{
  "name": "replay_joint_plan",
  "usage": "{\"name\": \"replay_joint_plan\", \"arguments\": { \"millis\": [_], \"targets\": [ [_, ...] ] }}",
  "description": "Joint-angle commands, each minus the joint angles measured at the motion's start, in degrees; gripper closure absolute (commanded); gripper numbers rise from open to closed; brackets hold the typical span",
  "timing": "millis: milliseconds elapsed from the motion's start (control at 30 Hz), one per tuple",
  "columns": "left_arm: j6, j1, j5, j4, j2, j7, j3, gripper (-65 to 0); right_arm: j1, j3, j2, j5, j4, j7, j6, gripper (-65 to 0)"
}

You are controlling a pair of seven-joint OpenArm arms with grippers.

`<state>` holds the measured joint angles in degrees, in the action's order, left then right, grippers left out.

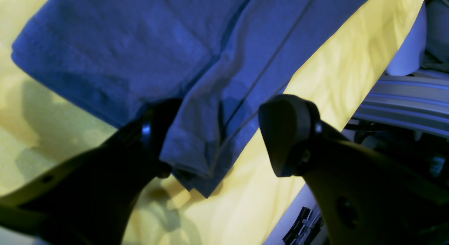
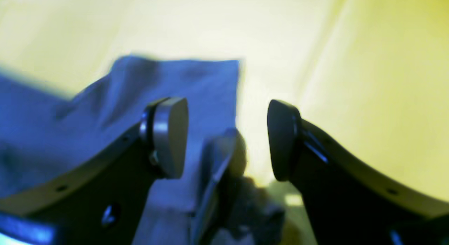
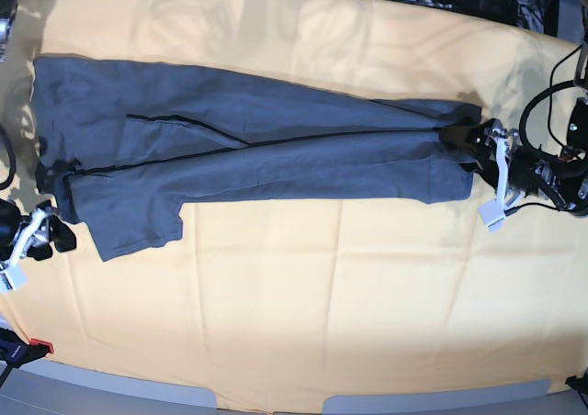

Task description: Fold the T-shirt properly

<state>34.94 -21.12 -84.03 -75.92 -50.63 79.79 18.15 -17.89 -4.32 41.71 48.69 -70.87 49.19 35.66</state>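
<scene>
T-shirt lies folded lengthwise into a long band across the far half of my worktop, on the yellow cloth. Risks as I judge them: the hem corner drapes against one pad of my left tool, so a careless retreat could snag it and drag the fold open; the free sleeve flap by my right tool could skew any cross fold. Both tools stand with jaws wide apart, clamping nothing. Right view is blurred; fabric sits between its jaws, contact unclear.
</scene>
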Motion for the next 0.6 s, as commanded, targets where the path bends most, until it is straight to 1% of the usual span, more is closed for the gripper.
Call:
{"name": "replay_joint_plan", "arguments": {
  "millis": [0,100,167,200,267,367,433,467,567],
  "targets": [
    [0.1,-1.3,-1.0,-0.6,-1.3,0.2,-0.7,-42.0,-1.2,-0.6,0.0,-2.1,-0.4,-2.3,-0.7,-37.7],
    [0.1,-1.3,-1.0,-0.6,-1.2,0.2,-0.7,-42.0,-1.2,-0.6,-4.7,-11.3,0.9,-5.8,-3.9,-37.7],
    [0.1,-1.3,-1.0,-0.6,-1.3,0.2,-0.7,-42.0,-1.2,-0.6,-7.1,-16.7,2.3,-8.6,-7.4,-37.8],
    [0.1,-1.2,-1.0,-0.6,-1.3,0.2,-0.7,-42.0,-1.2,-0.6,-8.0,-18.3,3.0,-9.7,-9.2,-37.8],
    [0.1,-1.2,-1.0,-0.6,-1.3,0.2,-0.7,-42.0,-2.1,-0.6,-9.5,-19.4,4.6,-9.5,-11.6,-37.8],
    [0.1,-1.2,-1.0,-0.6,-1.3,0.2,-0.7,-42.0,-4.1,-0.6,-10.8,-19.5,8.0,-8.4,-13.9,-37.8],
    [-0.1,-1.2,-1.0,-0.6,-1.3,0.2,-0.7,-42.0,-5.5,-0.6,-11.0,-17.6,11.1,-8.1,-14.4,-37.8],
    [-0.1,-1.2,-1.0,-0.6,-1.3,0.2,-0.7,-42.0,-6.2,-0.6,-10.9,-16.2,12.7,-7.7,-13.8,-37.8],
    [0.0,-1.2,-1.0,-0.6,-1.3,0.2,-0.7,-42.0,-8.3,-0.6,-10.9,-11.9,17.2,-6.4,-9.2,-37.8]
  ]
}}
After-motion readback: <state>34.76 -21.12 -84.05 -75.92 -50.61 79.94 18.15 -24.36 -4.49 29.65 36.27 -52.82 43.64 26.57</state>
